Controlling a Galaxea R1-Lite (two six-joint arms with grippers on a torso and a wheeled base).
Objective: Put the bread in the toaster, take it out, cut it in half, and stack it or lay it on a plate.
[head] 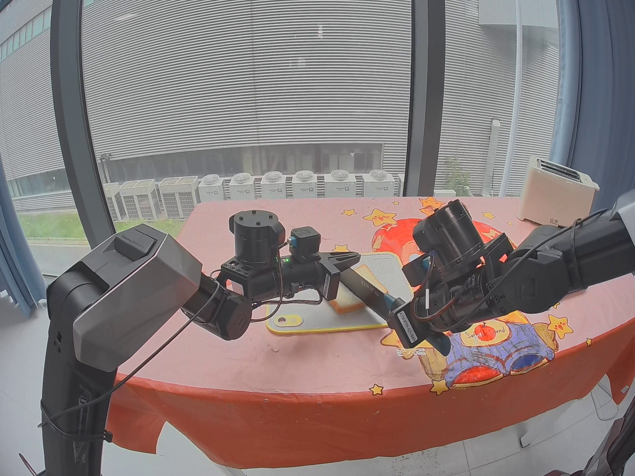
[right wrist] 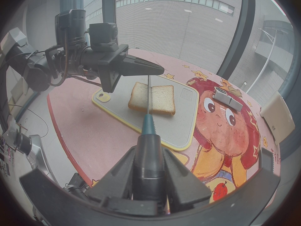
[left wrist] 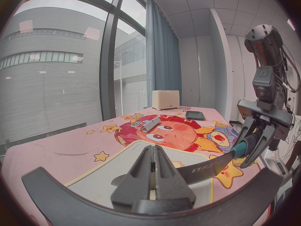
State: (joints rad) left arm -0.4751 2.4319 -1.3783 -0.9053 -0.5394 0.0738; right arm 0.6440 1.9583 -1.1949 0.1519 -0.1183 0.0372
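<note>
Bread (right wrist: pixel 163 99) flat, knife (right wrist: pixel 148 127) crosswise over mid.

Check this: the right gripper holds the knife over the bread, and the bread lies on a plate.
One thing is wrong: the bread lies on the cutting board, not on a plate, as the right wrist view shows. The right gripper does hold the knife over it.

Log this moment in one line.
stage: cutting | bread: on cutting board | right tool: shut on knife, blade across bread's middle | left tool: shut, above cutting board
</note>
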